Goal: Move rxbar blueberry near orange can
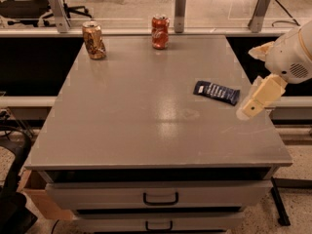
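Observation:
The rxbar blueberry [216, 92] is a flat dark navy bar with white lettering. It lies on the grey table [146, 116], right of centre. The orange can [93, 40] is golden-brown and dented, and stands upright at the table's far left corner. My gripper [249, 109] comes in from the right edge on a cream-white arm. It hangs over the table's right side, just right of and slightly nearer than the bar, and holds nothing.
A red can [160, 31] with white script stands at the table's far edge, middle. Metal posts [180, 9] and a rail run behind the table. Drawers [161, 197] sit under its front. A cardboard box [39, 199] is at the lower left.

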Motion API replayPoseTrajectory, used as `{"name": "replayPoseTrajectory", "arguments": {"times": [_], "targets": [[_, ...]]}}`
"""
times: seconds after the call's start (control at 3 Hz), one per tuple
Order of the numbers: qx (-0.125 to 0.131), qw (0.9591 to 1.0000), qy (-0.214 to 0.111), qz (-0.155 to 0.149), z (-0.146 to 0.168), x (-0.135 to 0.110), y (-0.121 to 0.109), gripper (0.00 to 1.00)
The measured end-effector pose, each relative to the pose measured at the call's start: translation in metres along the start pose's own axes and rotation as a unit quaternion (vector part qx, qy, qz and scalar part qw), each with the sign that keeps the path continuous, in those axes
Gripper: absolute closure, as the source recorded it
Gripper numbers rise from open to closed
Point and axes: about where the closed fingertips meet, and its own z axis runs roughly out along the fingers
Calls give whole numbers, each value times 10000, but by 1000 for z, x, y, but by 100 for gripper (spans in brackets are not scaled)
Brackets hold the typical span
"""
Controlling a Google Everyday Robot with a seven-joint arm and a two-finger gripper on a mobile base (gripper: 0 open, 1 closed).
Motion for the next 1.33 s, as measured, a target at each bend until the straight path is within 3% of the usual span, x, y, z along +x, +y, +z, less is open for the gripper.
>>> {"name": "replayPoseTrajectory", "arguments": {"times": [0.33, 0.67, 1.0, 1.33], "targets": [[272, 9974, -663, -69, 17, -2, -33, 0], [179, 9981, -585, -48, 23, -1, -49, 0], [75, 9971, -760, -23, 26, -2, -45, 0], [-191, 9894, -1426, 181, 35, -1, -42, 0]]}}
